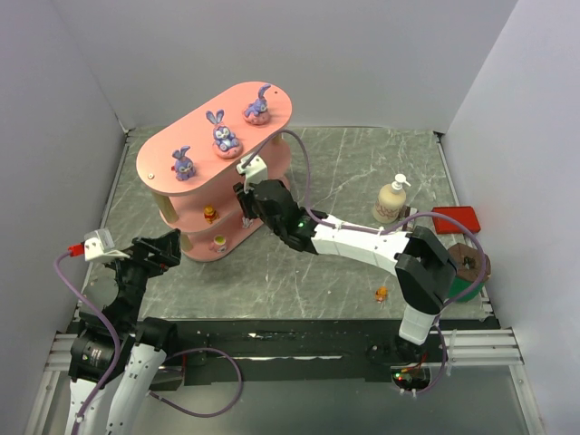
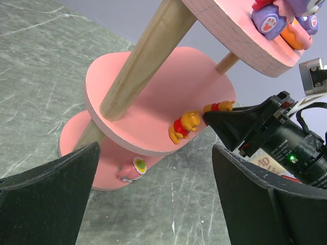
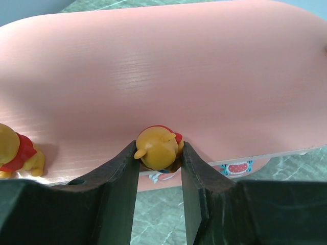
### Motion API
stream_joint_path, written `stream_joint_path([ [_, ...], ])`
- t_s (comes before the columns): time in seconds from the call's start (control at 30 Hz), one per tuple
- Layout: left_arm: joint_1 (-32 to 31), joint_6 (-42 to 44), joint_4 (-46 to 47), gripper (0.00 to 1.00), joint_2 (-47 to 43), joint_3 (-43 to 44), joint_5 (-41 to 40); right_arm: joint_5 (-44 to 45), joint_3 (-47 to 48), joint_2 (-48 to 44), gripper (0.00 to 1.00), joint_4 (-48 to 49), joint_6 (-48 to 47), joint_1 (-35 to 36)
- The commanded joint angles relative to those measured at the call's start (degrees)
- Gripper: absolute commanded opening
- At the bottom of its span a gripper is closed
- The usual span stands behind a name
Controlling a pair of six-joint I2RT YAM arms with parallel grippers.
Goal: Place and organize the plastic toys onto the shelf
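Note:
The pink three-tier shelf (image 1: 172, 145) stands at the back left. Three purple bunnies (image 1: 224, 134) sit on its top board. My right gripper (image 1: 245, 195) reaches to the middle board (image 3: 168, 76) and is shut on a small orange bear (image 3: 158, 147) at that board's near edge. This bear also shows in the left wrist view (image 2: 219, 107). A second orange bear (image 2: 185, 126) lies on the middle board to its left. A pink-and-white toy (image 2: 130, 171) sits on the bottom board. My left gripper (image 1: 163, 246) is open and empty, raised high, left of the shelf.
A tiny orange toy (image 1: 381, 294) lies on the table near the right arm's base. A cream pump bottle (image 1: 391, 199) and a flat red box (image 1: 456, 220) stand at the right. A brown and green object (image 1: 467, 267) sits by the right edge.

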Motion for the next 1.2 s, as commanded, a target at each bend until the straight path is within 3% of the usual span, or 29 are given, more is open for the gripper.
stream_joint_path([
  [0.0,0.3,0.3,1.3,0.96,0.4,1.1,0.9,1.9,-0.1,-0.5,0.13,1.0,0.1,0.8],
  [0.43,0.4,0.3,1.3,0.96,0.3,1.1,0.8,5.5,2.1,1.3,0.29,-1.8,3.2,1.4],
  [0.9,0.3,0.3,1.3,0.96,0.3,1.1,0.8,6.7,4.2,3.3,0.37,-2.8,4.0,1.4],
  [1.17,0.3,0.3,1.3,0.97,0.3,1.1,0.8,7.0,5.2,3.6,0.47,-5.0,4.4,1.5],
])
